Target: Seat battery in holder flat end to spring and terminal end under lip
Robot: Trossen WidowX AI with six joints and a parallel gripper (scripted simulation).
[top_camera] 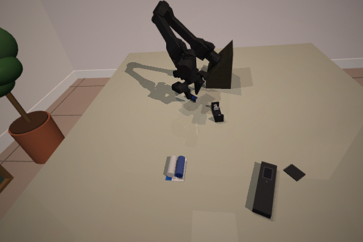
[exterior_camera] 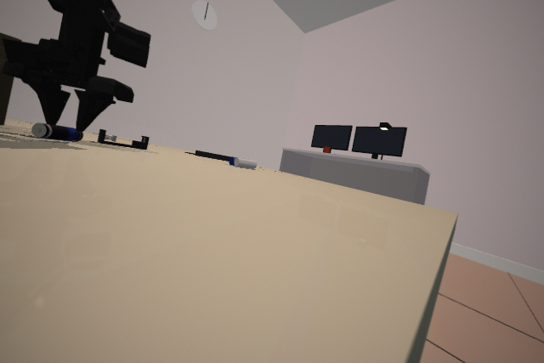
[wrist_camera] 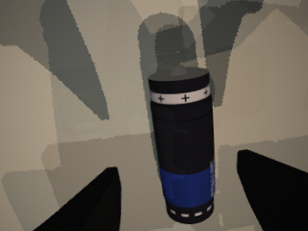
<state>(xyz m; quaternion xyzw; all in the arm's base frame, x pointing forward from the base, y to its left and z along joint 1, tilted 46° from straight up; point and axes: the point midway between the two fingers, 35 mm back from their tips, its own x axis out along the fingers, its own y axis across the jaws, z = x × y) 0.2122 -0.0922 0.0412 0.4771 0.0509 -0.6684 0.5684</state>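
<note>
The battery (top_camera: 193, 98) (exterior_camera: 57, 132) (wrist_camera: 184, 140) lies on its side on the table, black with a blue band near its flat end. In the wrist view its terminal end points up the picture and its flat end down. My gripper (top_camera: 193, 95) (exterior_camera: 66, 127) (wrist_camera: 179, 168) is open and low, one finger to each side of the battery's blue half, with gaps on both sides in the wrist view. The black holder (top_camera: 217, 113) (exterior_camera: 122, 144) stands empty, right of the battery in the top and exterior views. Its spring (top_camera: 216, 106) is at the end nearer the arm's base. The wrist view does not show the holder.
A white cylinder (top_camera: 171, 166) and a blue cylinder (top_camera: 180, 166) lie side by side nearer the top camera. A long black device (top_camera: 264, 192) and a small dark plate (top_camera: 294, 172) lie to their right. The wedge-shaped arm mount (top_camera: 221, 75) stands behind the holder.
</note>
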